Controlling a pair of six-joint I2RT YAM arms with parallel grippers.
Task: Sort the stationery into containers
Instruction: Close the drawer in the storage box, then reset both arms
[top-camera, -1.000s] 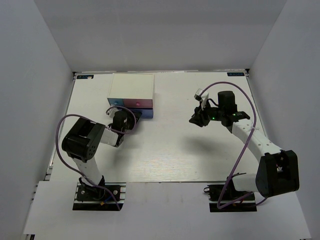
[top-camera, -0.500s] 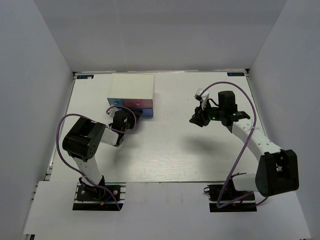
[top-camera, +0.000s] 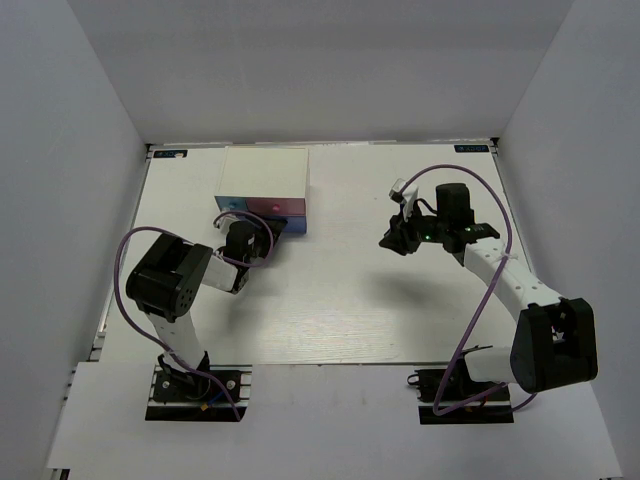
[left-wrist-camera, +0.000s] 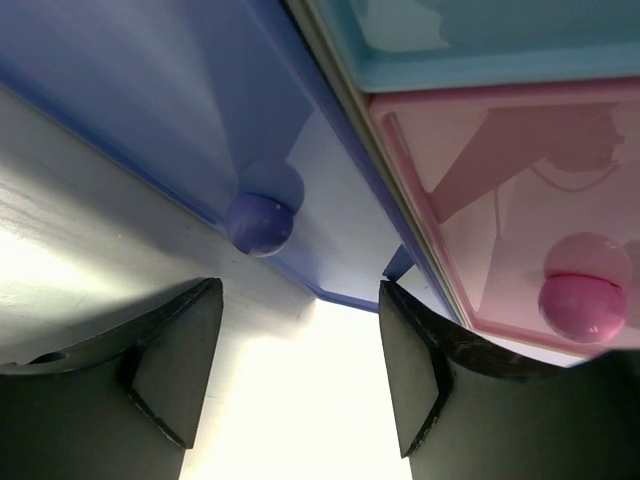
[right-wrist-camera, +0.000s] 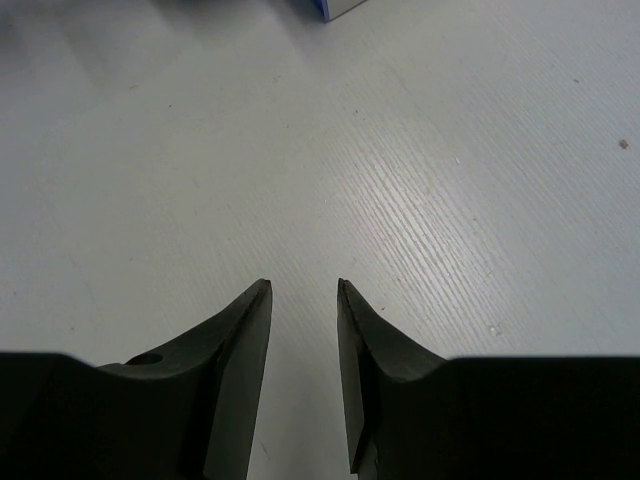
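Currently I am holding my left tool (left-wrist-camera: 300, 292), wide open and empty, just short of the knob (left-wrist-camera: 259, 222) of the darker blue drawer (left-wrist-camera: 190, 110), probably needing a centred grip or push next, while my right tool (right-wrist-camera: 303, 290) is hovering narrowly parted, empty, over the desk (right-wrist-camera: 470, 180).

A white desk top with a fine streaked grain (top-camera: 330, 310) is enclosed by plain pale grey wall panels (top-camera: 320, 70) along its left, far and right edges. A small blue label (top-camera: 172, 154) is stuck at the far left corner, and a second blue label (top-camera: 470, 149) at the far right corner.
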